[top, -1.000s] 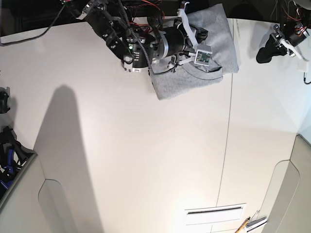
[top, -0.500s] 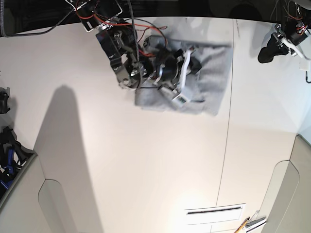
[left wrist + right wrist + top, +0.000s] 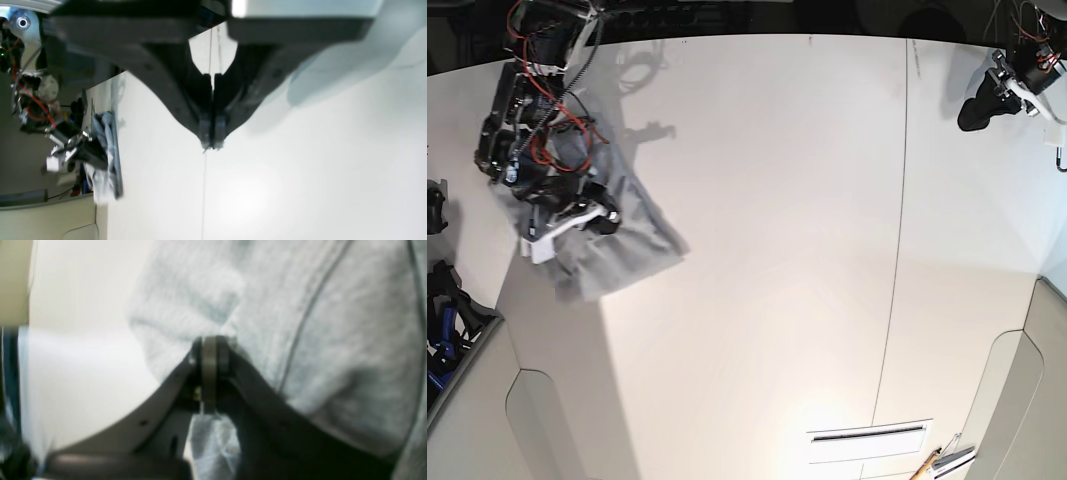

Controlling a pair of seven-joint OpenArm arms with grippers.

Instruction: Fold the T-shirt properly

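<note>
At table's far-left edge, right gripper (image 3: 209,350) fingers clamped on the T-shirt (image 3: 627,255); left gripper (image 3: 212,140) fingers together, empty.

White table (image 3: 777,250), perhaps a pencil (image 3: 925,465)

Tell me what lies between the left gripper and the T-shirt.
Only bare white table, crossed by one seam, separates the left gripper from the T-shirt, per the base view.

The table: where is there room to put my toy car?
The table is bare from the T-shirt across to the left hand, and down to the slot. It is crowded only on that view's left, where the right hand grips the shirt.
</note>
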